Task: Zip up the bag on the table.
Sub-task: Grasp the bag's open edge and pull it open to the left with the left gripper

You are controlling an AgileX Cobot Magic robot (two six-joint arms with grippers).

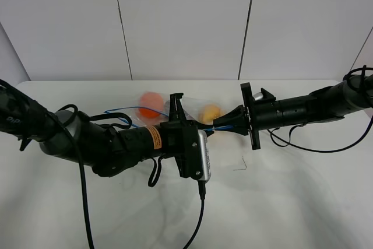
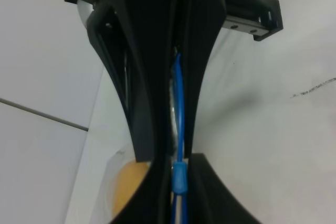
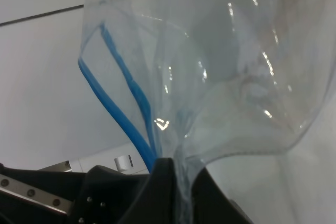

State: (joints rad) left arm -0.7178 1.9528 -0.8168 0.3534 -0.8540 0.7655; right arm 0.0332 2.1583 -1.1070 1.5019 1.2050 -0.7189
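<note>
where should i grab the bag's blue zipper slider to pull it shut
Pinch the small blue slider across its two flat sides, straddling the zipper strip, coming in from outside the bag's zipper edge. It is a narrow block riding a thin strip, so a side pinch likely holds best.

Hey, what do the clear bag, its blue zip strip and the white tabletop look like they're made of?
Clear crinkly bag: thin glossy plastic film, judging by creases and bright glints. Blue zipper strip: probably denser plastic, opaque and smooth. White tabletop: smooth matte surface, maybe laminate; soft shadows, no glare.
</note>
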